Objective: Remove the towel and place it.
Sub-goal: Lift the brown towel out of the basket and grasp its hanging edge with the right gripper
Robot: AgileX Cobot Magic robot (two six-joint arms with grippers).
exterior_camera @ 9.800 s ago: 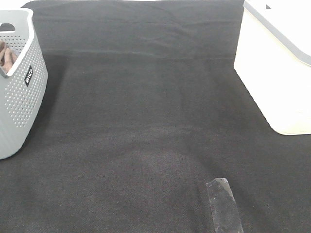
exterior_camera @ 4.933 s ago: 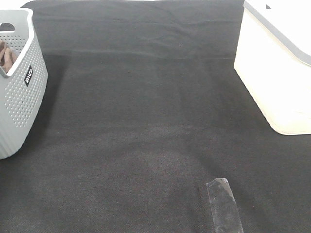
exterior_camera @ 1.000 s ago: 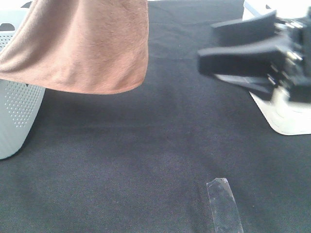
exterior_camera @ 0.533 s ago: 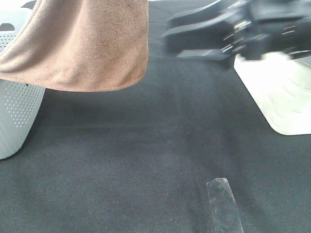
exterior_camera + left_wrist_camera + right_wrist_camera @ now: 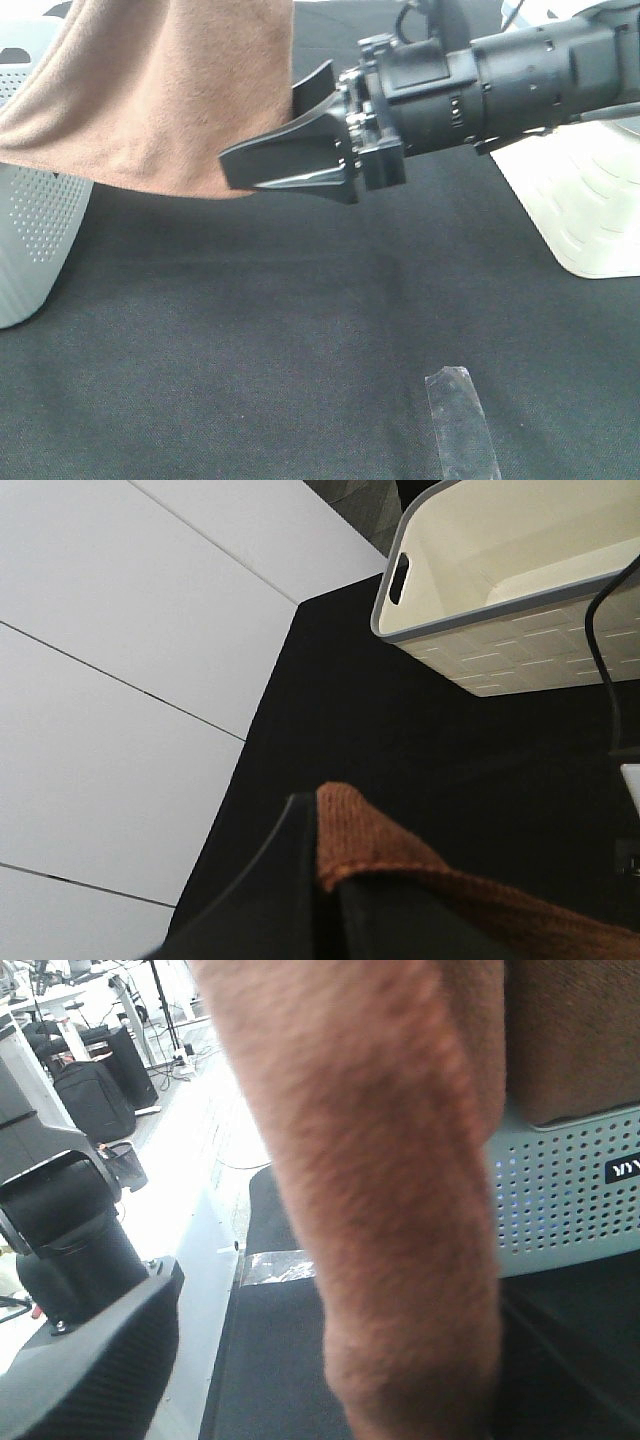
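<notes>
Over the black tabletop (image 5: pixel 300 330) the brown towel (image 5: pixel 170 90) hangs in the air. Its top edge is pinched in the pressed-together jaws of the left gripper (image 5: pixel 320 880), and its side edge is at the mouth of the right gripper (image 5: pixel 268 122), whose jaws are spread wide, with the grey basket (image 5: pixel 40 230) beyond them. My worry is that the slack cloth may swing clear as those jaws shut, so they catch one thin fold or nothing, and any tug could then slip the small bite from the left jaws, dropping the towel.
</notes>
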